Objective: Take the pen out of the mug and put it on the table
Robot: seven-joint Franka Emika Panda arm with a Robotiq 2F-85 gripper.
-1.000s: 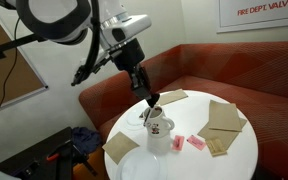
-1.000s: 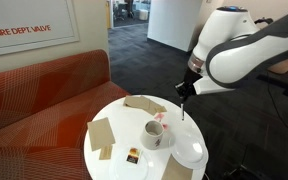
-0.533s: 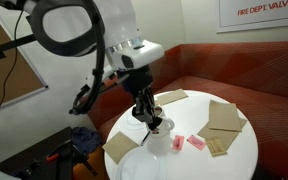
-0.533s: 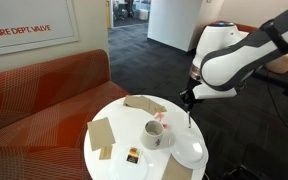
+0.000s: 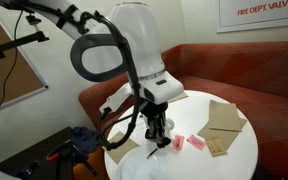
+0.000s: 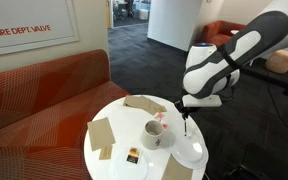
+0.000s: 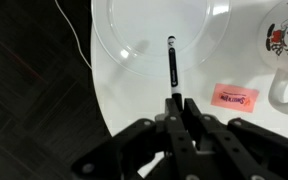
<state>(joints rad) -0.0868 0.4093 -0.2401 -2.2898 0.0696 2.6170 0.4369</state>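
My gripper (image 7: 177,101) is shut on the black pen (image 7: 171,65). In the wrist view the pen sticks out from the fingertips over the clear round plate (image 7: 108,50). The white mug (image 7: 287,42) with its dark-and-red print stands at the top right of that view, apart from the pen. In an exterior view the gripper (image 6: 184,108) holds the pen (image 6: 185,121) pointing down, beside the mug (image 6: 154,134) and low over the round white table (image 6: 124,116). In an exterior view the arm and gripper (image 5: 159,132) hide the mug.
A pink packet (image 7: 235,97) lies beside the plate and shows in an exterior view (image 5: 195,143). Brown napkins (image 5: 224,116) (image 6: 101,135) lie around the tabletop. The red-brown sofa (image 6: 44,85) curves behind the table. The table edge (image 7: 100,100) is close to the gripper.
The arm has lowered beside the mug, carrying the pen over toward the plate near the table's edge.
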